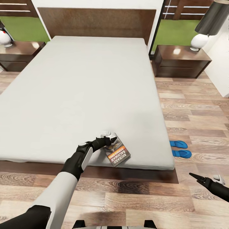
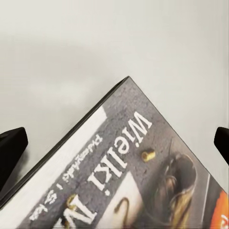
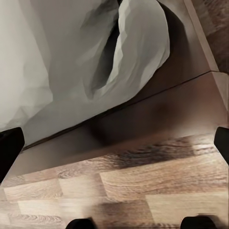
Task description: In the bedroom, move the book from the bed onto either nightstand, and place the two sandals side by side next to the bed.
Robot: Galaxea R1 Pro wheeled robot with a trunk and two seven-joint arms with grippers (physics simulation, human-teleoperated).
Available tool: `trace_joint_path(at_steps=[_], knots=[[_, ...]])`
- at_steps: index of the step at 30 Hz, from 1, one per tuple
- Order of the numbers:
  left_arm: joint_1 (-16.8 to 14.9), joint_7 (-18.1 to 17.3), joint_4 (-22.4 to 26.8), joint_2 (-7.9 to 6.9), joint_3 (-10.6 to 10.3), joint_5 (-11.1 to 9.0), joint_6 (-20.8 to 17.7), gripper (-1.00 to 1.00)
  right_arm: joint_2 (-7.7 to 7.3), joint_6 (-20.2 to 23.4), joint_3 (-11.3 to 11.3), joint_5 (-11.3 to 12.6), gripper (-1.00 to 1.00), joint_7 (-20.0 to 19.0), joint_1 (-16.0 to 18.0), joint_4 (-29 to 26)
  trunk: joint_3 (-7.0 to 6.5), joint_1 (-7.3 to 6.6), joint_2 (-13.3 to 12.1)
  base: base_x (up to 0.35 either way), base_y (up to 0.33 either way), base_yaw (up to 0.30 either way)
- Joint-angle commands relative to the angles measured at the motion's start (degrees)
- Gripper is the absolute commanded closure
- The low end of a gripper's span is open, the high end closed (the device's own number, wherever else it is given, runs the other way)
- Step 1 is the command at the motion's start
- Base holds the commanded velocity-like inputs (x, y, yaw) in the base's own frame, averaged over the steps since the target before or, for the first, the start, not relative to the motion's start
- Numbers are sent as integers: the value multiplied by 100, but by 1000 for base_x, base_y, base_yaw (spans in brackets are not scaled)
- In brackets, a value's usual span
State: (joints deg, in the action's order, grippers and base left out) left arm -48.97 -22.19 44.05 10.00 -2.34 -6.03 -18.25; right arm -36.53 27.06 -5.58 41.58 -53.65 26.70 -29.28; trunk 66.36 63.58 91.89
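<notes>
Book (image 1: 118, 154) lies flat on mattress, long axis diagonal, one corner pointing between the spread-apart left gripper (image 1: 108, 137) jaws; right gripper (image 1: 194, 176) state unclear.

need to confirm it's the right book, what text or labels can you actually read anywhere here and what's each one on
"RICHARD BACHMAN": white capitals on the book cover, head view.
"Wielki": large white lettering on the same book cover, left wrist view; the next word begins with what looks like "M" and is cut off.
Small line beside "Wielki", and small print on the orange band: too blurred to read.
Nothing readable on the bed, nightstand, lamp or sandals.
</notes>
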Motion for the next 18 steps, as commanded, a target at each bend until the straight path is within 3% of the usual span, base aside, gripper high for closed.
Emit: trace_joint_path(at_steps=[1, 18], knots=[[1, 13, -1, 0, -1, -26, -82, -100, 1, 45, -4, 34, -100, -7, 2, 1, 4, -2, 2, -250, 0, 0], [1, 13, -2, 0, 4, -27, -82, -100, 0, 45, -4, 34, -100, -5, 2, 1, 4, -2, 2, -33, 0, 0]])
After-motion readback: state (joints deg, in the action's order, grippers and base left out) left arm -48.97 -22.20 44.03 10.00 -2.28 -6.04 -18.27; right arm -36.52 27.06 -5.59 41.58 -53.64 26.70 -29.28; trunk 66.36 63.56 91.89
